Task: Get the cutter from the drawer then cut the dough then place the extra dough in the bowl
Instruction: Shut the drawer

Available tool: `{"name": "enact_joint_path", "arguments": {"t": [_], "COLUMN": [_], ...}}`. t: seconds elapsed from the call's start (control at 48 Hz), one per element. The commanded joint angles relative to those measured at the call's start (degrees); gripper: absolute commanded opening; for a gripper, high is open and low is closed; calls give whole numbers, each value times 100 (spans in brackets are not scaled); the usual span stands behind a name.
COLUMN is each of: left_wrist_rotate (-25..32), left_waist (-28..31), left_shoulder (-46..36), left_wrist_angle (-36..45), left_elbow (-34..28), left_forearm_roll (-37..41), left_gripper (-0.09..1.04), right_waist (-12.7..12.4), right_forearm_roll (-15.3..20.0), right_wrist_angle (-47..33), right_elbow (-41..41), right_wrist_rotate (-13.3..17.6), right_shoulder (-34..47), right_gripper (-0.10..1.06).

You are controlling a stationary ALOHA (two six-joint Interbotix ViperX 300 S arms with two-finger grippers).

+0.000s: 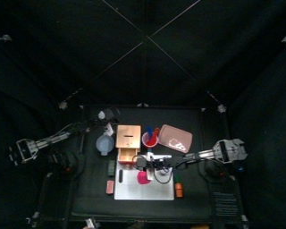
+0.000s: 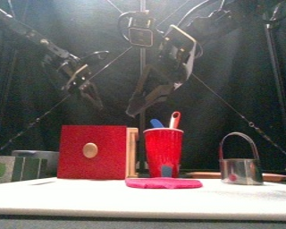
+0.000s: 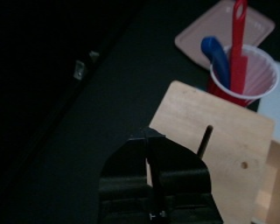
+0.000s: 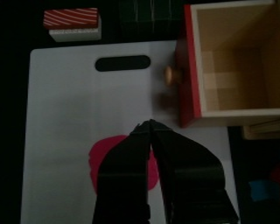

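The pale wooden box (image 2: 96,152) with its red drawer front stands left of the red cup (image 2: 164,152) holding a blue and a red toy knife. In the right wrist view the drawer (image 4: 230,61) is pulled out and looks empty. The metal cutter (image 2: 241,168) with its wire handle stands at the right in the front view. The flat pink dough (image 2: 164,182) lies on the white board (image 4: 73,114). My right gripper (image 4: 149,129) hangs shut above the dough (image 4: 122,166), holding nothing. My left gripper (image 3: 150,149) hovers shut beside the box top (image 3: 219,122).
The pink tray (image 1: 178,136) lies behind and right of the cup (image 1: 148,139), and the blue-grey bowl (image 1: 104,141) sits left of the box (image 1: 128,141). A red-and-white striped toy (image 4: 73,22) lies off the board's grip-hole end.
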Motion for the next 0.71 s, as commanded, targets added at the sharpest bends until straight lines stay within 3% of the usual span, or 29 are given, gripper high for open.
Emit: {"name": "enact_joint_path", "arguments": {"t": [0.021,0.208,0.375,0.521,0.708], "left_wrist_rotate": [255,1266,2092,2417,2435], "left_waist": [141,343,466,501,492], "left_shoulder": [457,1301,1591,1617,1652], "left_wrist_angle": [457,1274,1415,1415,1415], "left_elbow": [-703,-1477,-1600,-1521,-1459], "left_forearm_roll": [18,-642,-1336,-1626,-1617], "left_gripper": [24,24,24,24,24], "right_waist": [53,53,26,-26,-79], "right_forearm_roll": [0,-149,-167,-176,-325], "right_wrist_angle": [-44,62,149,308,835], "right_elbow": [-316,-747,-1090,-1450,-1837], "right_wrist_rotate": [-18,-26,-26,-26,-35], "right_shoulder": [35,501,800,1125,1433], "right_gripper": [24,6,5,5,5]}}
